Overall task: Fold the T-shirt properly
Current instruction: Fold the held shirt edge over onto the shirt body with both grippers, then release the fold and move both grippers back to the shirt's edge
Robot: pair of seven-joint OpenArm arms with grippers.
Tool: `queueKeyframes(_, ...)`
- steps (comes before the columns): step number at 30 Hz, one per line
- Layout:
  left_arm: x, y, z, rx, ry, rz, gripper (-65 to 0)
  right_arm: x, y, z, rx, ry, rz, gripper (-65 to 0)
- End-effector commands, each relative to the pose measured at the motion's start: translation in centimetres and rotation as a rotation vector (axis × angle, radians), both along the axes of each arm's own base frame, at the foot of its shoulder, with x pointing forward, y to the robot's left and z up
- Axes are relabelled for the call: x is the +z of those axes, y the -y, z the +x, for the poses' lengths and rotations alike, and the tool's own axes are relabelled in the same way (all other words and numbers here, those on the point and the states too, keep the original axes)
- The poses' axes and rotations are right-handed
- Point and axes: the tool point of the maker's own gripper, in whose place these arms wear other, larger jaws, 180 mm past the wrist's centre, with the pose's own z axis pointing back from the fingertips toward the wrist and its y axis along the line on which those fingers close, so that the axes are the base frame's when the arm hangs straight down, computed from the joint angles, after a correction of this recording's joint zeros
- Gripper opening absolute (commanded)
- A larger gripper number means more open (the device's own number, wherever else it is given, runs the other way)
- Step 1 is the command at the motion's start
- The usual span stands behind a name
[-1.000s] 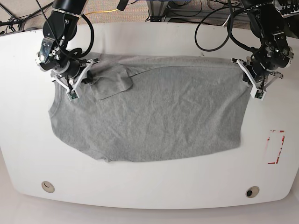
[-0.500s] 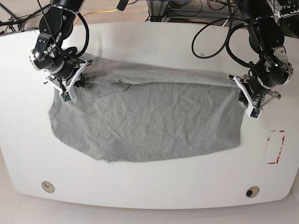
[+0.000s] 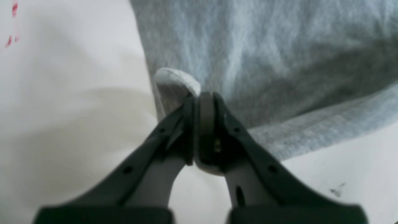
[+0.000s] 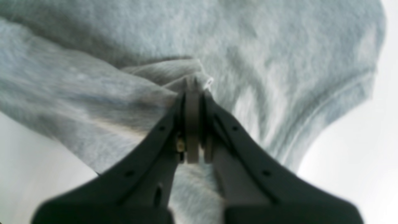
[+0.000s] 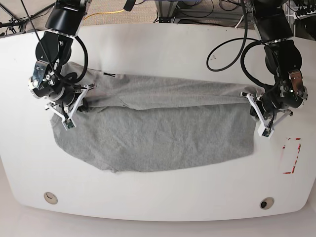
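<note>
The light grey T-shirt lies plain side up on the white table, with its far edge lifted into a long band folded toward the near side. My left gripper, at the right in the base view, is shut on the band's right corner. The left wrist view shows its jaws pressed together on a small tab of T-shirt fabric at the gripper. My right gripper is shut on the band's left end, and its wrist view shows bunched T-shirt cloth pinched at the gripper.
A red-marked rectangle sits on the table right of the shirt. Two round holes lie near the front edge. Black cables loop over the back right of the table.
Both grippers have moved toward the near edge while staying shut, drawing the shirt's far edge over the body. The folded band has grown wider and the sleeve flap has rolled under it.
</note>
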Motion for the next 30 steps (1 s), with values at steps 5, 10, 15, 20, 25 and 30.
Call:
queueKeyframes(5, 1.3, -1.0, 2.6, 0.016, 0.052, -0.017, -64.6, 0.7, 0.7, 2.4, -0.012, 0.039, 0.029, -65.0)
queueKeyframes(10, 0.4, -0.2, 3.8, -0.005, 0.032, -0.041, -64.4, 0.5, 0.7, 3.4, -0.023, 0.038, 0.057, -65.0)
queueKeyframes(15, 0.3, 0.1, 3.9, -0.056, 0.023, 0.000, -64.4, 0.8, 0.6, 3.8, -0.024, 0.057, 0.065, -65.0)
queueKeyframes(20, 0.9, -1.1, 4.2, -0.052, 0.050, 0.022, -59.2, 0.4, 1.5, 3.7, -0.032, 0.045, 0.011, -57.2)
queueKeyframes(25, 1.3, -1.7, 4.2, -0.048, 0.064, 0.034, -27.4, 0.5, 2.4, 4.0, -0.046, 0.069, -0.054, -32.8)
queueKeyframes(30, 1.5, -2.4, 4.1, -0.042, 0.064, 0.044, -18.1, 2.4, 2.9, 3.7, -0.042, 0.108, -0.106, -18.4)
